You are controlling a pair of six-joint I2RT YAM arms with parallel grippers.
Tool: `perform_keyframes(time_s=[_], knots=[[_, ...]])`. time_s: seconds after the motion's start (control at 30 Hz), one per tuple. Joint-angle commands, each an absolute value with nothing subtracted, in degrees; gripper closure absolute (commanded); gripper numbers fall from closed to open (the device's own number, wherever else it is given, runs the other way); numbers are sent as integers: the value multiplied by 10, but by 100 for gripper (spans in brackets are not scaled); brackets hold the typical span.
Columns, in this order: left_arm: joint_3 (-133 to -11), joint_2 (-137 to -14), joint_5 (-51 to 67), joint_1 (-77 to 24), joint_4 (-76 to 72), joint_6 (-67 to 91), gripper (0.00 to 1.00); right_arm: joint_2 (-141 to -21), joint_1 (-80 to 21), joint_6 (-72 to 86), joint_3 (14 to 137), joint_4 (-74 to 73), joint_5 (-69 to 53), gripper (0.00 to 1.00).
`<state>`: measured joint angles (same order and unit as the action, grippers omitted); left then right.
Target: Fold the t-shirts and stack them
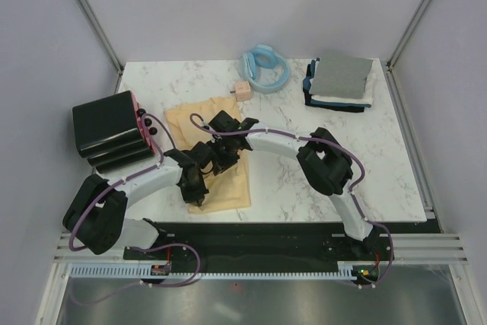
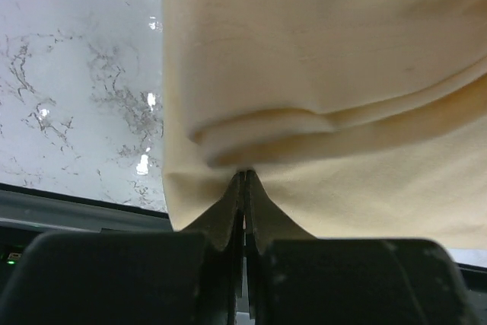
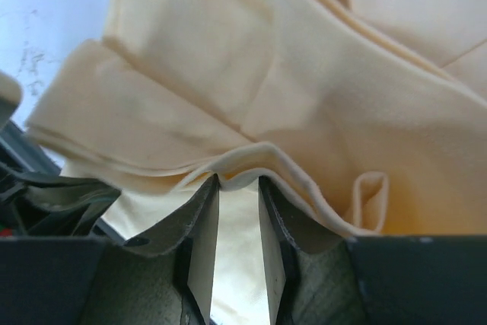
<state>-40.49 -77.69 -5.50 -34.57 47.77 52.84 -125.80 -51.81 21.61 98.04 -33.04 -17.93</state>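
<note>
A pale yellow-cream t-shirt (image 1: 232, 188) lies partly folded on the marble table, left of centre, with both grippers over its middle. My left gripper (image 1: 207, 173) (image 2: 245, 176) is shut on a lower edge of this shirt (image 2: 319, 58), just below a folded lip. My right gripper (image 1: 221, 142) (image 3: 238, 182) is mostly shut, a gap between its jaws. Its fingertips (image 3: 209, 195) sit right under a layered hem of the shirt (image 3: 228, 74), which drapes across them. At the back right is a stack of folded t-shirts: grey (image 1: 342, 74) on top, white (image 1: 346, 100) under it, dark navy (image 1: 308, 85) at the bottom.
A black box with a pink-red side (image 1: 110, 131) stands at the table's left edge. A light blue ring-shaped thing (image 1: 266, 70) and a small pinkish block (image 1: 243, 90) sit at the back centre. Bare marble (image 1: 304, 188) lies right of the yellow shirt.
</note>
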Motion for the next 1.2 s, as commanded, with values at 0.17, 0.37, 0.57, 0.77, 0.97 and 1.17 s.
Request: perform_keyframes(time_s=[0.17,0.37,0.57,0.77,0.97,1.17], knots=[[-383,-801,-46,-345,449,505,98,-1281,-486,199,1019,-302,-96,67],[-388,-805,-49,-345,449,497,98,-1303,-460,196,1064,-300,-76,66],[-391,-816,-46,-345,449,494,98,-1327,-442,191,1103,-300,-66,66],[-399,-826,-47,-345,449,491,98,-1312,-427,181,1105,-301,-57,66],[-453,-843,-70,-345,462,489,85,-1241,-404,172,1101,-303,-68,65],[-584,-851,-147,-328,504,468,78,-1156,-393,162,1059,-332,-71,62]])
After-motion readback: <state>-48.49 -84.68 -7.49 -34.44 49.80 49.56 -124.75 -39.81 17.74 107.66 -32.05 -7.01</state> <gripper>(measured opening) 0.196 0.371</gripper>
